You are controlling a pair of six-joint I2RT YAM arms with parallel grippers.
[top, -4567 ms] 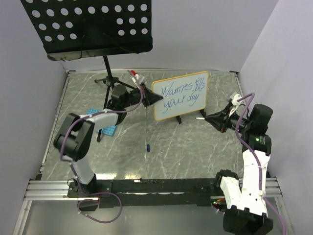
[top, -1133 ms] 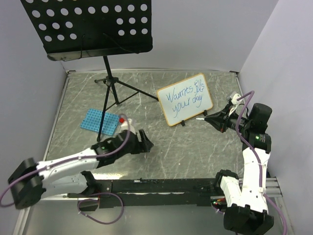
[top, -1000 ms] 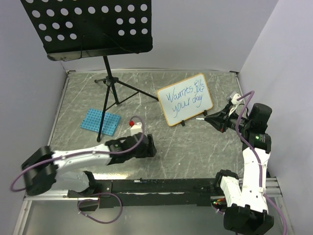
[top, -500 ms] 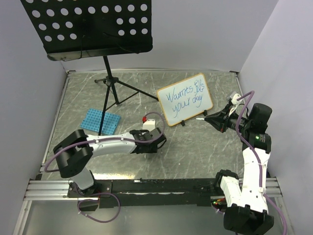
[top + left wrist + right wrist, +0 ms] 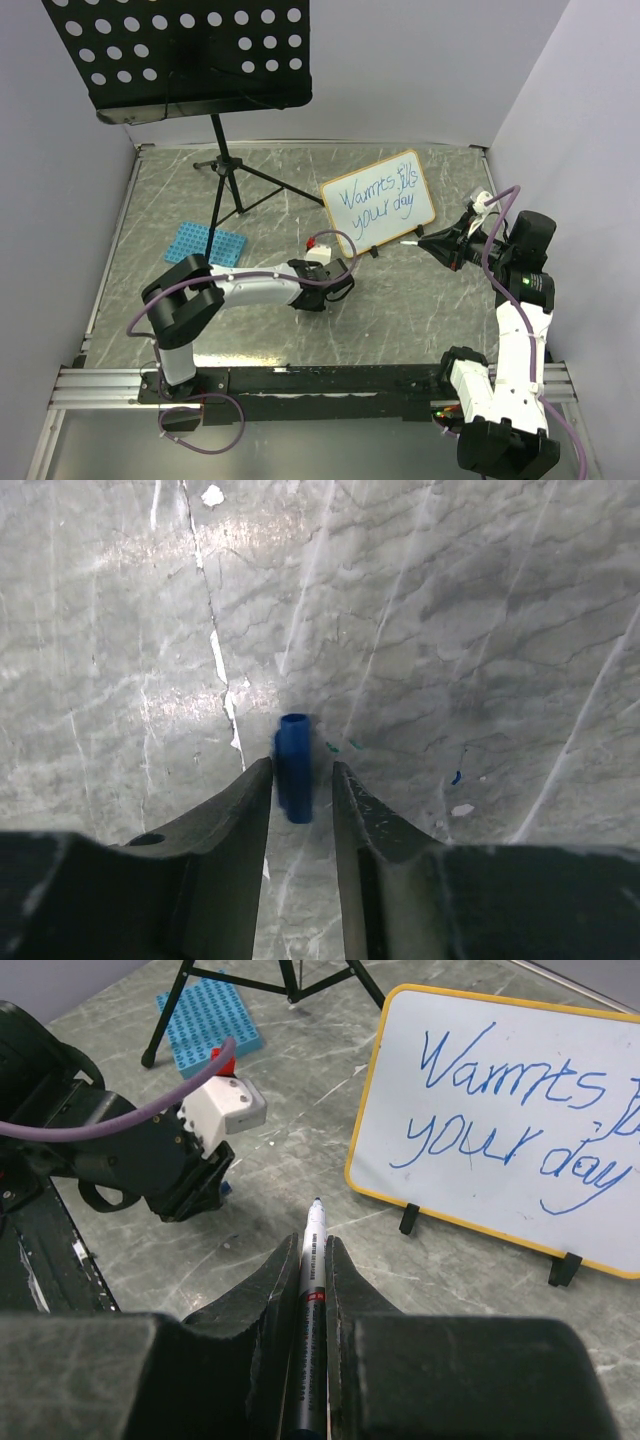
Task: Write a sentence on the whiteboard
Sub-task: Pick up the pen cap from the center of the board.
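L tool (image 5: 302, 768) low over the desk (image 5: 450, 630), fingers (image 5: 230, 820) straddling a small blue cap (image 5: 293, 748), gap showing on one side. R tool (image 5: 311, 1245) pinches a marker (image 5: 315, 1222) near the whiteboard (image 5: 520, 1110).

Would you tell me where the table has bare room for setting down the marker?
Bare: the near-right table between the left tool and the right arm's base, and the far-left corner behind the blue rack. Crowded: before the whiteboard, where the right tool holds the marker.

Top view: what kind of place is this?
Probably a robot lab test cell: arms bolted to a rail, plain panels walling the table, staged props like the whiteboard and music stand.
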